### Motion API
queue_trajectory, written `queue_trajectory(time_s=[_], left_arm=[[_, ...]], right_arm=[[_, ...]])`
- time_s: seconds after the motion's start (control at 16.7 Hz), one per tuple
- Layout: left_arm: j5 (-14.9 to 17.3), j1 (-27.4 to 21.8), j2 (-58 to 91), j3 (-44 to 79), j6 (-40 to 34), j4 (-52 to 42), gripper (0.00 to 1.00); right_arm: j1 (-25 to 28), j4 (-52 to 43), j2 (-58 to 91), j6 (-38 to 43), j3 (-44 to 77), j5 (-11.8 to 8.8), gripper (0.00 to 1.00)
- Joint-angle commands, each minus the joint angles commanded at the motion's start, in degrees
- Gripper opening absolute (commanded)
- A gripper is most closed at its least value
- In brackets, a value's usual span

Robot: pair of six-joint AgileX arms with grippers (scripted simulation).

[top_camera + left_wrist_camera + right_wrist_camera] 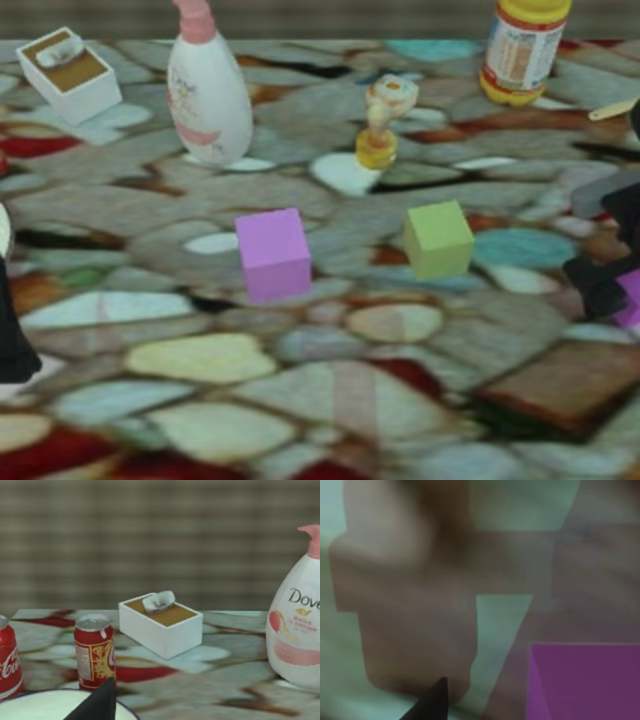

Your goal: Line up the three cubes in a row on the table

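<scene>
The left fingers [12,340] are idling at the worktop's [330,400] left edge; whether they are spread or clenched cannot be told. Far beyond them a white box [68,73] and a pump bottle [207,95] are standing. The light-purple cube [272,254] is sitting mid-worktop, matte and plain, with the olive-green cube [438,239] apart to its right and a small toy bottle [382,122] behind. The right fingers [618,285] are working at the right edge, right at the small purple cube [630,298]; their grip cannot be told.
</scene>
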Motion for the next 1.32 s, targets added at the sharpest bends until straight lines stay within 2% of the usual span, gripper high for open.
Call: queue_trajectory(time_s=[0.3,0.36,0.78,0.96,1.32], left_arm=[[0.0,0.0,0.0,0.0,0.0,0.0,1.0],[0.0,0.0,0.0,0.0,0.0,0.0,1.0],[0.0,0.0,0.0,0.0,0.0,0.0,1.0],[0.0,0.0,0.0,0.0,0.0,0.0,1.0],[0.0,0.0,0.0,0.0,0.0,0.0,1.0]], right_arm=[[0.0,0.0,0.0,0.0,0.0,0.0,0.02],[0.0,0.0,0.0,0.0,0.0,0.0,0.0],[0.0,0.0,0.0,0.0,0.0,0.0,0.0],[0.1,-2.2,-2.5,0.3,1.5,-0.6,0.0],[0.3,-14.2,-7.2,0.3,8.2,-0.6,0.0]])
